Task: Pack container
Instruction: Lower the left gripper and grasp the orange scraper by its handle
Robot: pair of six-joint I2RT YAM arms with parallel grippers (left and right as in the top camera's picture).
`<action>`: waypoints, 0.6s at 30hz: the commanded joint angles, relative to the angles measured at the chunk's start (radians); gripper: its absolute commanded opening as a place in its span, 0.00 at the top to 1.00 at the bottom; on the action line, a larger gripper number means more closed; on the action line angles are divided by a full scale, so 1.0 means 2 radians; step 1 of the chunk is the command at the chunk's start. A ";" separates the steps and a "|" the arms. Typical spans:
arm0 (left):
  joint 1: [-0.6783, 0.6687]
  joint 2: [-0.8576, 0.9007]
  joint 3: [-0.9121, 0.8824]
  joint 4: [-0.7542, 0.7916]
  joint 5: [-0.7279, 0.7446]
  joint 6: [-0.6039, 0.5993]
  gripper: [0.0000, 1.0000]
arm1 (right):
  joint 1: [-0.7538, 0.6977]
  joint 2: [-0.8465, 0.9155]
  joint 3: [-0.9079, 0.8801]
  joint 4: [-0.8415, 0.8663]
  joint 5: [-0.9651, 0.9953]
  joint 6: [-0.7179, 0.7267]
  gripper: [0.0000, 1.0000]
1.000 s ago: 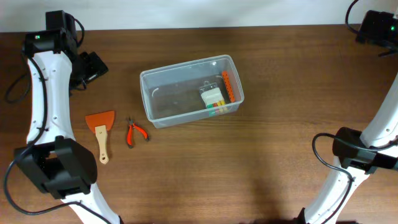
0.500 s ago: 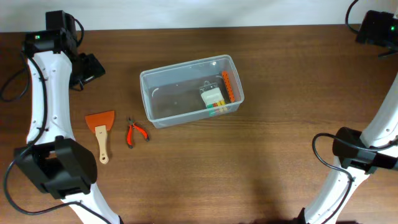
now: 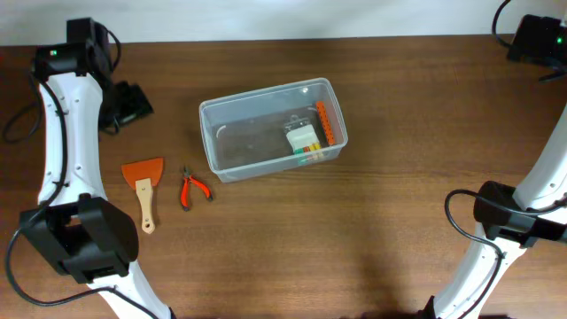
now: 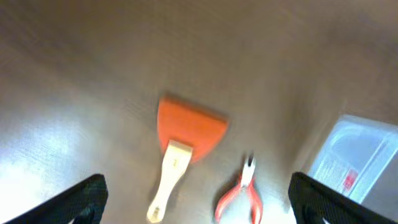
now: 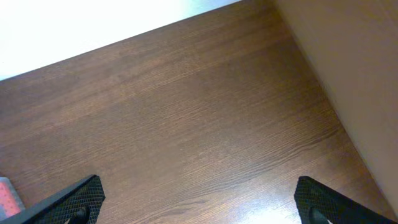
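The container [image 3: 252,142], a clear plastic tub, stands at the table's middle; its corner shows in the left wrist view as container [image 4: 357,158]. Inside lie a white block with yellow and green bits [image 3: 302,139] and an orange strip [image 3: 325,123]. An orange scraper with a wooden handle [image 3: 143,182] and red pliers [image 3: 192,189] lie left of it; both appear blurred below my left gripper [image 4: 199,208] as scraper [image 4: 186,130] and pliers [image 4: 242,193]. The left gripper [image 3: 130,102] hangs open and empty above the table. My right gripper [image 5: 199,205] is open over bare wood.
The right arm's wrist [image 3: 536,40] sits at the far right back corner, well away from the tub. The left arm's elbow is at the front left, close to the scraper's handle. A pale wall edge [image 5: 93,25] borders the table's back.
My left gripper has shifted a little toward the front, nearer the scraper, and its view is blurred by motion. The right arm and the objects have stayed put.
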 commanded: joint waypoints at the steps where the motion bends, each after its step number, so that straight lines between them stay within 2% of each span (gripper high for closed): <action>1: -0.004 -0.014 0.005 -0.027 0.027 0.069 0.11 | 0.000 -0.007 0.006 0.000 0.004 0.001 0.01; 5: -0.018 -0.065 0.004 -0.040 0.023 0.109 0.11 | 0.000 -0.007 0.006 0.000 0.004 0.001 0.01; 9: -0.022 -0.153 -0.022 -0.032 0.022 0.142 0.10 | 0.000 -0.007 0.006 0.000 0.004 0.001 0.01; 11: -0.022 -0.186 -0.071 -0.011 0.022 0.143 0.10 | 0.000 -0.007 0.006 0.000 0.004 0.001 0.01; 14: -0.021 -0.230 -0.214 0.064 0.007 0.142 0.10 | 0.000 -0.007 0.006 0.000 0.004 0.001 0.01; 18: -0.001 -0.239 -0.352 0.155 0.007 0.142 0.01 | 0.000 -0.007 0.006 0.000 0.004 0.001 0.01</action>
